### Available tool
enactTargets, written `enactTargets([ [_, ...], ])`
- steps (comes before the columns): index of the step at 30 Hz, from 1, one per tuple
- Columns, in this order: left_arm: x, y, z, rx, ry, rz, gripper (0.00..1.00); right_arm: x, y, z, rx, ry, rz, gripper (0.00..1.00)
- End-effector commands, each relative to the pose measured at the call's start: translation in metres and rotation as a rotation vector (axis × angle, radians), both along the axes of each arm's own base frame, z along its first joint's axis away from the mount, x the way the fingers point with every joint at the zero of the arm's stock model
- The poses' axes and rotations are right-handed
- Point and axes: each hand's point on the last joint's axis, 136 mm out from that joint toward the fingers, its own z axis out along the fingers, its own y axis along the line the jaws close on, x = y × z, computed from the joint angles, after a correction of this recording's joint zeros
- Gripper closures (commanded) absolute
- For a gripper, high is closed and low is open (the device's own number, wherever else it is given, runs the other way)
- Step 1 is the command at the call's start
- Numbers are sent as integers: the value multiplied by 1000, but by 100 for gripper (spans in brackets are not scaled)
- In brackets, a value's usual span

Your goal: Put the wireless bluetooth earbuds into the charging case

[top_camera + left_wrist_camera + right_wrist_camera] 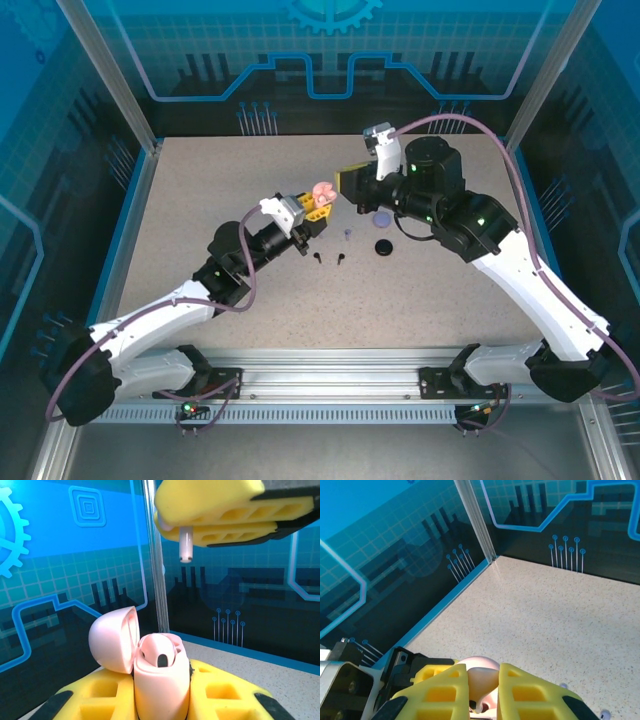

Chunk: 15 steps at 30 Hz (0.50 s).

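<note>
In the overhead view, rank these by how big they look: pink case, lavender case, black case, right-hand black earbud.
1. Pink case, open and held up nearer the camera, so its lead is unsure.
2. Lavender case and black case look alike, so they are not ranked.
3. Black earbud, clearly smallest.

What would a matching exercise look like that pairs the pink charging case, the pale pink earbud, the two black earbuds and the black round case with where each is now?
Things:
1. pink charging case
2. pale pink earbud
3. two black earbuds
4. black round case

Places:
A. on the table, next to the lavender round case
B. pinched in the right gripper
C. loose on the table, side by side
D. clamped in the left gripper, lid open

Pairs: 1-D, 2-B, 3-C, 4-A
</note>
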Motion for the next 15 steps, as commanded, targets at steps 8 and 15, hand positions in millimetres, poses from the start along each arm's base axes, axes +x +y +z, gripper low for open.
enactTargets([
  [8,-1,-3,22,-32,-44,-5,100,1,11,-21,-19,33,43,85],
  [15,-1,-3,24,-34,-52,2,100,4,11,-35,-30,60,28,85],
])
